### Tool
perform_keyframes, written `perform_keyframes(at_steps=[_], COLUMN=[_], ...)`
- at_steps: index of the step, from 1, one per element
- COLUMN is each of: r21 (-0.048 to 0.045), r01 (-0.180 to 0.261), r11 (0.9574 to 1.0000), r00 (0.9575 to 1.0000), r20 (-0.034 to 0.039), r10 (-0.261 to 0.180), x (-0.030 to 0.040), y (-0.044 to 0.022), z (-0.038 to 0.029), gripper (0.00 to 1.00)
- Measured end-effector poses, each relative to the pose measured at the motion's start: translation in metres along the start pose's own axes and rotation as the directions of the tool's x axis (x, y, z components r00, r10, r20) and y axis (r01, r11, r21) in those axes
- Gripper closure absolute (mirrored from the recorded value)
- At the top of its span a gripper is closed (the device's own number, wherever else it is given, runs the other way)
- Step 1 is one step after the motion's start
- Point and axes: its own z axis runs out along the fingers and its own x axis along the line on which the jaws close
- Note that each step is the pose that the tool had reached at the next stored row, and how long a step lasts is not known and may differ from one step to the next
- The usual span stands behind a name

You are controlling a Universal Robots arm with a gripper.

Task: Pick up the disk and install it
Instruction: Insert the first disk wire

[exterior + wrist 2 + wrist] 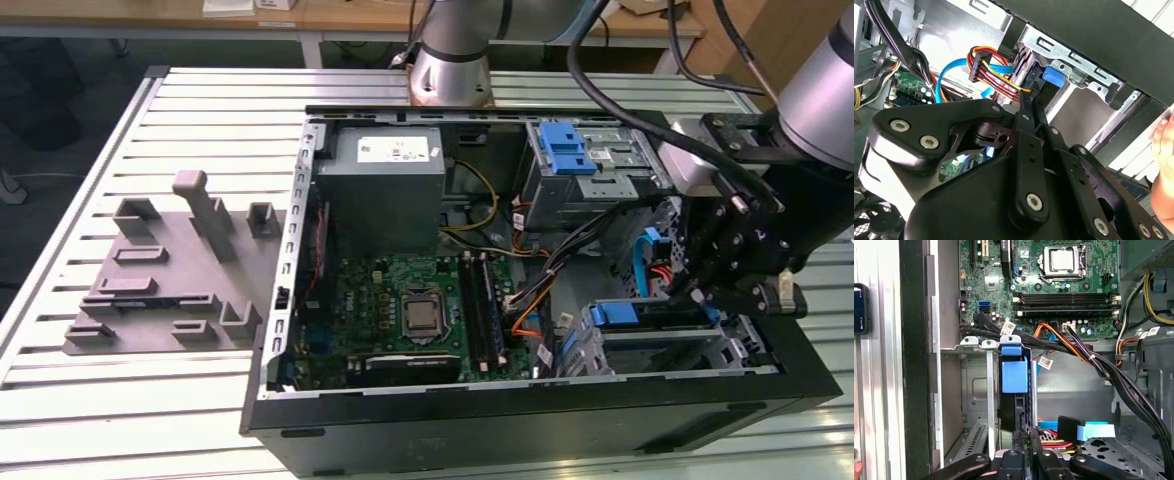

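**Disk seated edge-on in the lower drive cage**

We are viewing an open computer case [534, 420] lying on a slatted tabletop [160, 130]. The tool [721, 290] is hanging over the case's front corner, at the exterior view's right, directly above the lower cage [974, 390]. Its fingers [1021, 440] are drawn close together, pinching the edge of the disk [1014, 410]. The disk is standing on edge between the cage's rails, its blue bracket [1014, 372] facing the motherboard [1054, 285]; we are judging its long axis as running down into the bay, the orientation the rails require. Bundled cables [1104, 370] are passing just beside the cage. A person's hand [1164, 165] is showing at the case's outer wall.
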Motion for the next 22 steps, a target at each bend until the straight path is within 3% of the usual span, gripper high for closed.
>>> perform_keyframes(at_steps=[16, 20, 21, 22], r21=[-0.0042, -0.0042, -0.0042, -0.0042], r01=[0.000, 0.000, 0.000, 0.000], r11=[1.0000, 1.0000, 1.0000, 1.0000], r00=[1.0000, 1.0000, 1.0000, 1.0000], r20=[-0.0002, 0.0000, 0.0000, -0.0002], r10=[0.000, 0.000, 0.000, 0.000], x=[0.0000, 0.0000, 0.0000, 0.0000], y=[-0.0005, -0.0005, -0.0005, -0.0005], z=[0.0050, 0.0004, -0.0016, -0.0036], gripper=[0.84, 0.83, 0.76, 0.76])
